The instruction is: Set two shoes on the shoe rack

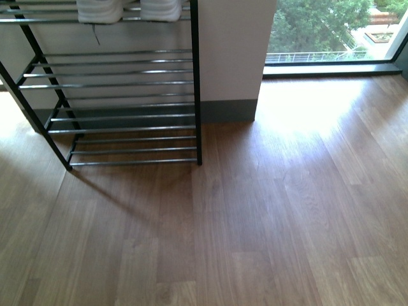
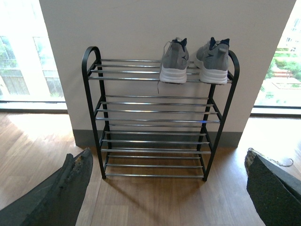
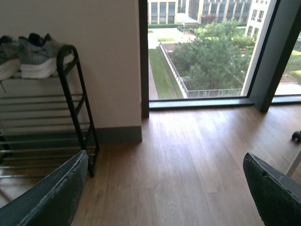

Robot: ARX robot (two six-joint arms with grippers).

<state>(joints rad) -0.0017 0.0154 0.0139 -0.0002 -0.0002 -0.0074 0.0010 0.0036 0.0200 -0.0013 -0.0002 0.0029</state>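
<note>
Two grey knit shoes with white soles stand side by side on the top tier of the shoe rack (image 2: 155, 120), one to the left (image 2: 174, 61) and one to the right (image 2: 214, 60). The front view cuts them off at their white soles (image 1: 127, 9) above the rack's chrome bars (image 1: 121, 115). From the right wrist, both shoes (image 3: 33, 59) show on the rack (image 3: 75, 108). My left gripper (image 2: 169, 193) is open, back from the rack, with only floor between its fingers. Off to the rack's side my right gripper (image 3: 164, 188) is open over bare floor. Neither arm appears in the front view.
The rack stands against a white wall (image 1: 229, 51) with a grey skirting. Floor-to-ceiling windows (image 3: 207, 47) flank the wall. Wood plank floor (image 1: 268, 217) stretches in front of the rack. A small dark object (image 3: 296, 136) lies on the floor near the window.
</note>
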